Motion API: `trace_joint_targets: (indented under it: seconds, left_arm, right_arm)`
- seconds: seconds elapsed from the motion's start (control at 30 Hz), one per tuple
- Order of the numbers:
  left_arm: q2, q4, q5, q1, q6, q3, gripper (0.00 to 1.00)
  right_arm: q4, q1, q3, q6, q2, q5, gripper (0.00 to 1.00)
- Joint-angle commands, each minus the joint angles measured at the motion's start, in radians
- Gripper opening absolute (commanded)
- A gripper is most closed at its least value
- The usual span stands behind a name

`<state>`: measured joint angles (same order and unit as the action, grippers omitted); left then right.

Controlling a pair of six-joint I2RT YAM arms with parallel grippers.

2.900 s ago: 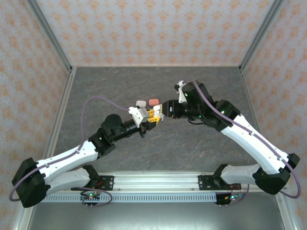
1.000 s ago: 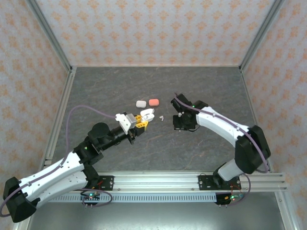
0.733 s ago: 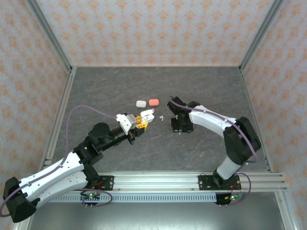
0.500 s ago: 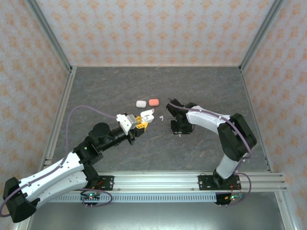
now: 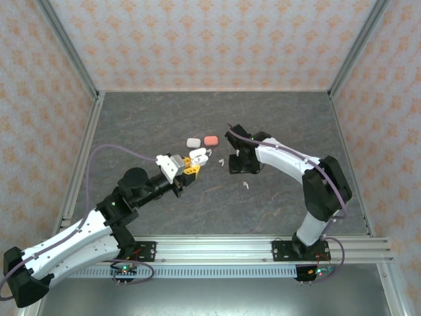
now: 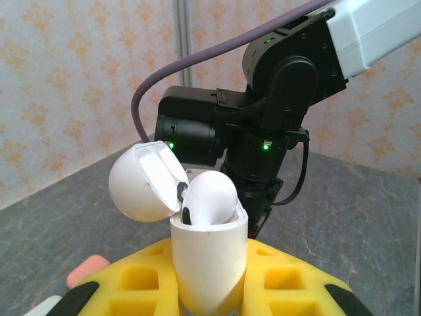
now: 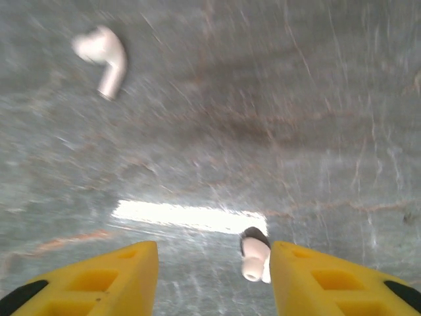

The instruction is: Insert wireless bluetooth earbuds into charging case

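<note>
1. Evidently, the left gripper (image 5: 189,168) is clamping the white charging case (image 6: 209,266) upright between its yellow fingers (image 6: 283,286), low in the left wrist frame, so that the mouth is facing up and being offered for loading
2. The lid (image 6: 141,184) is standing tipped back toward the left of that frame, leaving the opening free; one white seated earbud (image 6: 210,196) is sitting in the mouth, and by my judgement it is not looking pressed fully home
3. The right gripper (image 7: 214,280) is pointing down at the table (image 7: 309,99), its jaws standing partly apart and gripping nothing
4. A white near earbud (image 7: 254,257) is apparently lying on the stone between those jaws, just beside the finger at the lower right of the right wrist frame; whether it is touching that finger I cannot tell
5. A second white far earbud (image 7: 103,55) is lying at the upper left of the same frame, well apart from the jaws
6. In the top view, a closed white case (image 5: 193,142) and a coral case (image 5: 210,140) are resting side by side just above centre, out of the working lane
7. As a judgement, the next move is calling for the right jaws to centre on the near earbud before closing, since something so small and smooth is likely to skid aside
</note>
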<state>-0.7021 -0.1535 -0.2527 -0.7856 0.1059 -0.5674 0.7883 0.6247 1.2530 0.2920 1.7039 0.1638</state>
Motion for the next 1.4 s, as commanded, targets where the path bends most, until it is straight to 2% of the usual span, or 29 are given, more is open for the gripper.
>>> trace_joint_targets:
  seconds: [0.0, 0.2, 0.4, 0.73, 1.1, 1.37]
  left_arm:
    - [0.026, 0.046, 0.026, -0.003, 0.013, -0.084, 0.0]
    - [0.036, 0.087, 0.003, -0.003, 0.005, -0.121, 0.0]
    - [0.055, 0.079, 0.005, -0.003, -0.007, -0.094, 0.0]
    - [0.063, 0.084, 0.018, -0.003, -0.001, -0.079, 0.0]
    - [0.052, 0.079, 0.024, -0.002, 0.005, -0.08, 0.0]
    - [0.052, 0.08, 0.032, -0.002, 0.003, -0.071, 0.0]
  right_arm:
    - [-0.001, -0.008, 0.077, -0.028, 0.019, -0.007, 0.49]
    - [-0.07, -0.008, 0.181, -0.004, 0.134, 0.033, 0.57]
    - [-0.093, -0.009, 0.237, 0.001, 0.256, 0.024, 0.56]
    - [-0.145, -0.024, 0.28, 0.02, 0.359, 0.077, 0.54]
    - [-0.108, -0.023, 0.323, 0.007, 0.418, 0.115, 0.45]
    - [-0.06, -0.008, 0.325, -0.024, 0.437, 0.079, 0.38]
